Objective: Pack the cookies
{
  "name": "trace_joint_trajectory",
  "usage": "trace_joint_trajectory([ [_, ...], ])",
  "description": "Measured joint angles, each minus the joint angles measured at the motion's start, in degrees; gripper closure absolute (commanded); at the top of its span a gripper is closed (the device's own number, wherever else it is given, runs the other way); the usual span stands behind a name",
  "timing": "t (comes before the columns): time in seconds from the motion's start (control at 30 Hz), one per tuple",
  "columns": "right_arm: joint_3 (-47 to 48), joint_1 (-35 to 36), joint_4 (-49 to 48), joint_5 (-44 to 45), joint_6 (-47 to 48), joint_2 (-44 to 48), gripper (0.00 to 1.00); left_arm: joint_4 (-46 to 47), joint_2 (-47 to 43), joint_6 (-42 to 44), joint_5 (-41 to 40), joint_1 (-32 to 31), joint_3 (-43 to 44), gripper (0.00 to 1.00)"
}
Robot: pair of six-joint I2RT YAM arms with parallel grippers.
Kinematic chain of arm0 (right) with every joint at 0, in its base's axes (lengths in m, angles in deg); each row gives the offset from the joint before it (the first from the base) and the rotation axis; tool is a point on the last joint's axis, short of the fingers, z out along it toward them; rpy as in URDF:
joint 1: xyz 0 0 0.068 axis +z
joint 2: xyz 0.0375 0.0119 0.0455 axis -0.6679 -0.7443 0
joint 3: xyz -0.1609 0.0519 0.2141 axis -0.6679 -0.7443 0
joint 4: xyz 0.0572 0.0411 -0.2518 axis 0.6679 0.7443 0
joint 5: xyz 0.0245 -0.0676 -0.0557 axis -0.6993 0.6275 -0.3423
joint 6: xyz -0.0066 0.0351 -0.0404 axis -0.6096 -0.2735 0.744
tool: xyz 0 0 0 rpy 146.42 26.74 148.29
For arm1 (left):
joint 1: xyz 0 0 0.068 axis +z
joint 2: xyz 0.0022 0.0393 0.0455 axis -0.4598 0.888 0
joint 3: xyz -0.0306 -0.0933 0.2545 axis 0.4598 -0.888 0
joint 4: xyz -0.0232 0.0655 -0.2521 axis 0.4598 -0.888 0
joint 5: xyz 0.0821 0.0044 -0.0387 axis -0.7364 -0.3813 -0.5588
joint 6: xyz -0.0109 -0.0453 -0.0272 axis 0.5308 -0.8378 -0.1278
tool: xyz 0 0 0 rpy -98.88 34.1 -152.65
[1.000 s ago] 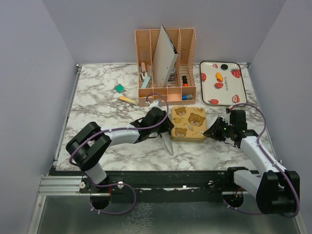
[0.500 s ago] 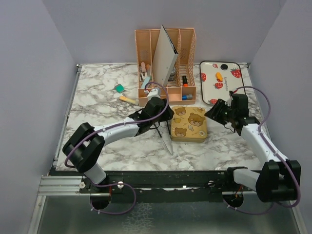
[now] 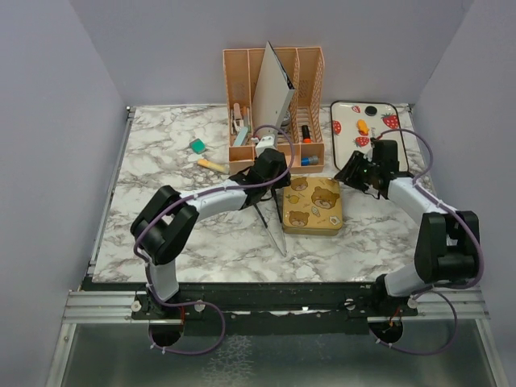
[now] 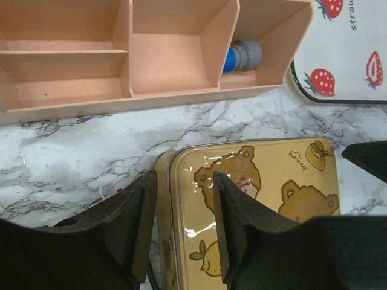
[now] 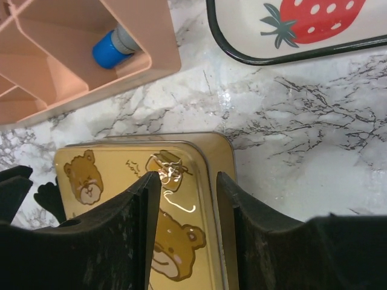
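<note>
The yellow bear-print tin [image 3: 312,205] sits lid-on in the middle of the marble table. One orange-yellow cookie [image 3: 363,126] lies on the strawberry tray [image 3: 379,157] at the back right. My left gripper [image 3: 276,179] hovers at the tin's back left corner. In the left wrist view this left gripper [image 4: 181,223] is open, its jaws straddling the tin's [image 4: 272,199] left rim with nothing held. My right gripper [image 3: 352,172] hangs off the tin's back right corner. It is also open [image 5: 187,229] over the tin's [image 5: 109,175] right rim.
A peach desk organizer [image 3: 274,113] stands behind the tin, holding a tilted grey board and a blue-capped tube [image 4: 242,57]. A green block [image 3: 197,146] and a yellow stick [image 3: 211,165] lie at back left. A grey pointed tool [image 3: 278,238] lies by the tin's front left.
Both grippers have moved from the tin's sides toward the back of the table and their jaws have widened. The tin has stayed in place.
</note>
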Motion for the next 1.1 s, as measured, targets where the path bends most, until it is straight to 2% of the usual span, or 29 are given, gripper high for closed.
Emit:
trace_joint_trajectory([
  [0.53,0.1,0.0,-1.7,0.6,1.6,-5.7,0.64,-3.0,6.8,3.4,-0.3,0.0,4.8,0.59],
  [1.1,-1.1,-0.3,-9.0,-2.0,0.0,-8.8,0.76,-1.8,7.1,1.3,-0.5,0.0,4.2,0.66],
])
